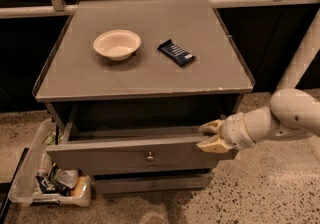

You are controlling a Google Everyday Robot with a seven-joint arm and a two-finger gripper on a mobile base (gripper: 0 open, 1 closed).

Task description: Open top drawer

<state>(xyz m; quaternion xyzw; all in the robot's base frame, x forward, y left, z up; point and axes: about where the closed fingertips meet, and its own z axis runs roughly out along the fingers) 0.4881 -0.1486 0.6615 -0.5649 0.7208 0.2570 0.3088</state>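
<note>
The top drawer is the wide grey front with a small round metal knob. It stands pulled partway out of the grey cabinet, with a dark gap behind it. My gripper is at the right end of the drawer front. One finger is behind the front's top edge and the other in front of it, closed on the panel. My white arm reaches in from the right.
A white bowl and a dark blue snack bar lie on the cabinet top. A narrower grey drawer front sits below. A clear plastic bin of clutter stands on the floor at the left. A white post rises at the right.
</note>
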